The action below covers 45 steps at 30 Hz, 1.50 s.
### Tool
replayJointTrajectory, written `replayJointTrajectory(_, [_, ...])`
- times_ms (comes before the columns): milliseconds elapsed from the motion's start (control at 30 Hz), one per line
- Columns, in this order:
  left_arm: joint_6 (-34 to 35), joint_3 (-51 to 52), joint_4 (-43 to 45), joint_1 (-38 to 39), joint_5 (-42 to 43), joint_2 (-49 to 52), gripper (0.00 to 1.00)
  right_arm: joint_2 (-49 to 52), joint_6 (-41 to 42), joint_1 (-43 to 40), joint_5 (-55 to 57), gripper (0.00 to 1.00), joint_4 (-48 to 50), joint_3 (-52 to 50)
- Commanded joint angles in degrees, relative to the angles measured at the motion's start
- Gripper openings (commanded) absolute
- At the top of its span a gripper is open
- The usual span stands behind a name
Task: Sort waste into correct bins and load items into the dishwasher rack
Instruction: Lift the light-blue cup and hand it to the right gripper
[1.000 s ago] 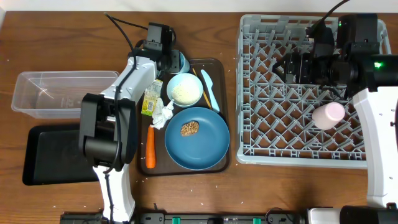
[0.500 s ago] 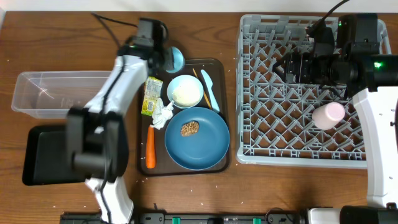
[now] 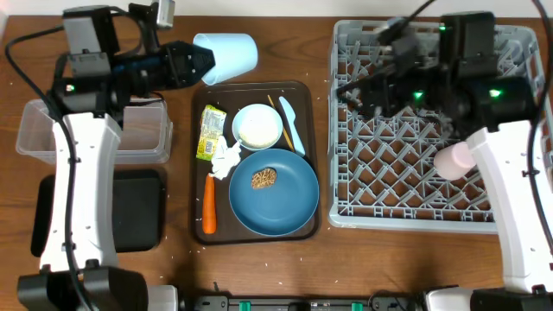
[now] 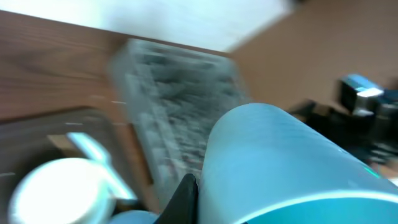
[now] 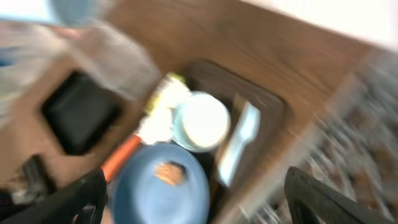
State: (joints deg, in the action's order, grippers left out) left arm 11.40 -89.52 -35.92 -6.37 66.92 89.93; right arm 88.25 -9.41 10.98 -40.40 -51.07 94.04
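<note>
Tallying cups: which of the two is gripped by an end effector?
The light blue cup, held sideways by the left end effector; the pink cup lies free in the grey rack.

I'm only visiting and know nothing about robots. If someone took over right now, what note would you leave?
Left gripper: shut on the light blue cup, raised beyond the dark brown serving tray.
Right gripper: open, empty, over the large grey plastic dishwasher rack.
Done: the pink cup lies in the rack.
To do: rack that cup; from the tray, rack the dark blue round plate, white bowl, light blue utensil, wooden chopsticks, and bin the orange carrot, brown crumbs, crumpled white tissue, yellow-green wrapper.
Clear plastic box and black tray: no waste visible.
</note>
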Motion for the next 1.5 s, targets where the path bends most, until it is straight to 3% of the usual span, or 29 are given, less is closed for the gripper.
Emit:
replayJointTrajectory(0, [0.9, -0.1, -0.1, -0.9, 18.9, 0.4, 0.06, 0.1, -5.2, 3.2, -14.7, 0.84, 3.6, -0.1])
replayJointTrajectory(100, [1.9, -0.1, 0.0, -0.5, 23.1, 0.4, 0.06, 0.1, -6.2, 6.3, -19.6, 0.84, 8.4, -0.1])
replayJointTrajectory(333, [8.5, -0.1, 0.0, 1.4, 23.2, 0.4, 0.06, 0.1, -11.4, 11.8, -19.9, 0.88, 17.1, -0.1])
replayJointTrajectory(567, [11.9, -0.1, 0.0, 4.0, 23.2, 0.4, 0.06, 0.1, -11.4, 13.1, -18.9, 0.88, 24.1, -0.1])
replayJointTrajectory(1100, [14.0, -0.1, 0.0, 7.5, 23.2, -0.3, 0.06, 0.1, -11.4, 13.1, -10.4, 0.87, 27.5, -0.1])
replayJointTrajectory(1167, [15.1, -0.1, 0.4, 7.5, 23.2, -0.7, 0.06, 0.1, -11.4, 13.1, -10.7, 0.79, 27.5, -0.1])
replayJointTrajectory(1333, [15.5, -0.1, 2.4, 7.5, 23.2, -2.1, 0.06, 0.1, -11.4, 13.1, -13.6, 0.74, 27.3, -0.1])
replayJointTrajectory(1467, [15.7, -0.1, 2.7, 7.4, 23.2, -2.3, 0.06, 0.1, -10.7, 13.1, -17.0, 0.61, 27.2, -0.1])
